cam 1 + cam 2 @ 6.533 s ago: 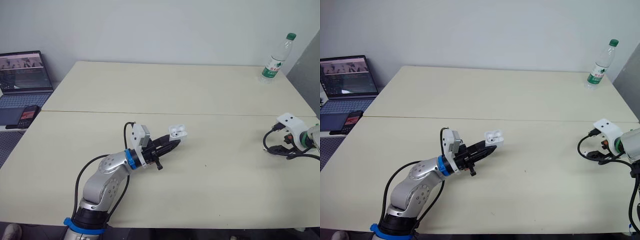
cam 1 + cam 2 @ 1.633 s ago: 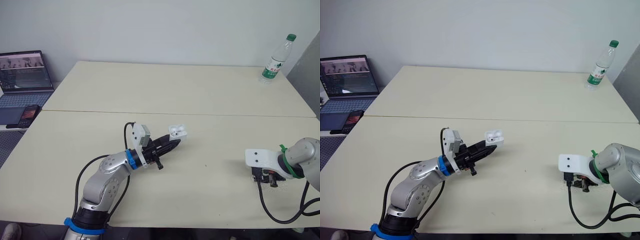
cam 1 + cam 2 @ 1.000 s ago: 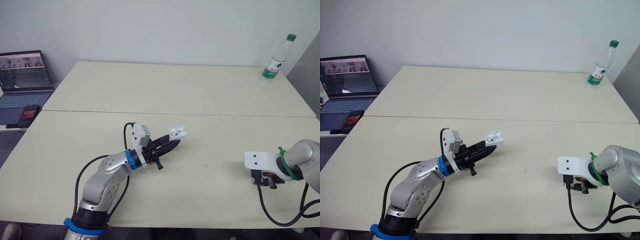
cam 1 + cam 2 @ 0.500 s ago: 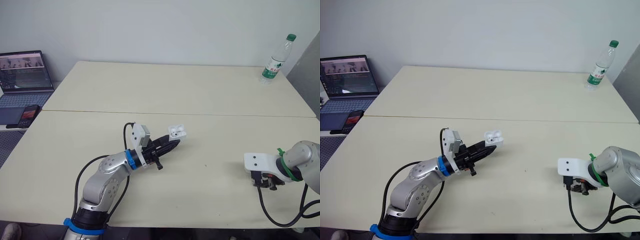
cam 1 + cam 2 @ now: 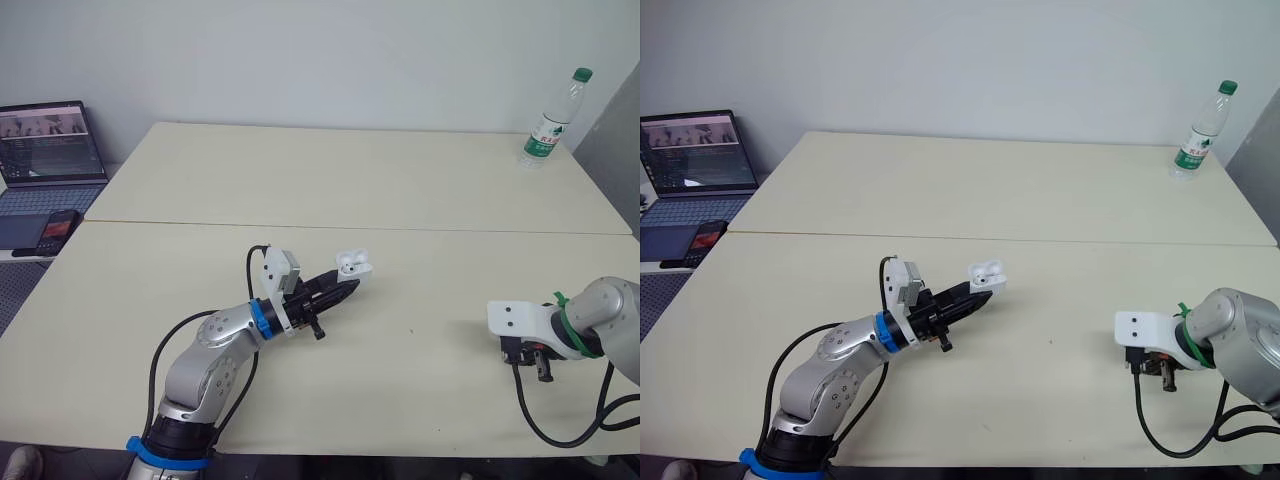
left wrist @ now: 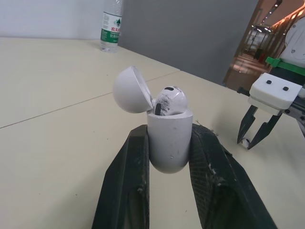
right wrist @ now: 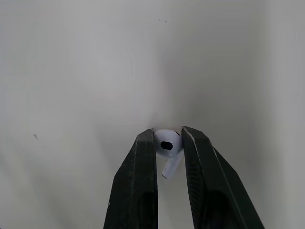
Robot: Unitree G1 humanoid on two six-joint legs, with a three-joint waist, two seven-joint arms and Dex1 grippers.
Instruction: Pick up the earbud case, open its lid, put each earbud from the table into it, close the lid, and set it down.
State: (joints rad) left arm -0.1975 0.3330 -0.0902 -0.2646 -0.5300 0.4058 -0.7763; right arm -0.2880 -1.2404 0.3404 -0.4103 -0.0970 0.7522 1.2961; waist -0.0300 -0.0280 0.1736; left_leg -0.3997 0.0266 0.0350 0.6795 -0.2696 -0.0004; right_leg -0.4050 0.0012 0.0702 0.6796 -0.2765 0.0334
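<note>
My left gripper (image 5: 345, 282) is shut on the white earbud case (image 6: 169, 138) and holds it above the table's middle. The case's lid (image 6: 132, 89) is tipped open, and one earbud (image 6: 171, 99) sits in the case. My right gripper (image 7: 167, 133) points down at the tabletop on the right (image 5: 538, 365). It is shut on the second white earbud (image 7: 167, 145), one finger on each side of its head, the stem hanging between them. I cannot tell whether that earbud still touches the table.
A water bottle (image 5: 548, 120) stands at the table's far right corner. An open laptop (image 5: 50, 145) and a phone (image 5: 55, 230) lie on a side surface to the left. A seam (image 5: 300, 227) crosses the table's middle.
My right gripper's fingers have closed in on the earbud on the table. The left arm and the open case have not moved.
</note>
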